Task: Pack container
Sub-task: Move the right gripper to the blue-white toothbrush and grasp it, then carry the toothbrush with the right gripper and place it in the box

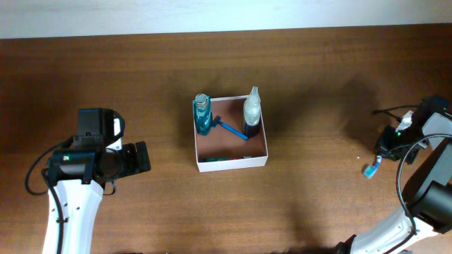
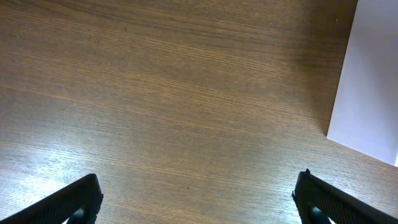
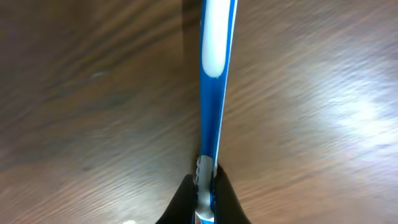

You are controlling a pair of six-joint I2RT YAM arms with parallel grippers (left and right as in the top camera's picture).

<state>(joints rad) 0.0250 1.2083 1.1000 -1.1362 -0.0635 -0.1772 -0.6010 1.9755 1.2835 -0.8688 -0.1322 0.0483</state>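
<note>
Pinching toothbrush (image 3: pixel 213 99) lengthwise in right fingers (image 3: pixel 183 208) by worktop's (image 1: pixel 318 212) right edge; must carry leftward to container (image 1: pixel 233 164) at centre, nearer the spread, empty left fingers (image 2: pixel 68 202).

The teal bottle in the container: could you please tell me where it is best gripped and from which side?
Likely by its narrow top, coming straight down. The teal bottle stands in a back corner of the container, so the white walls guard its lower body on two sides, and a blue stick-like item leans at its base. The top and much of the body rise free above the rim.
</note>
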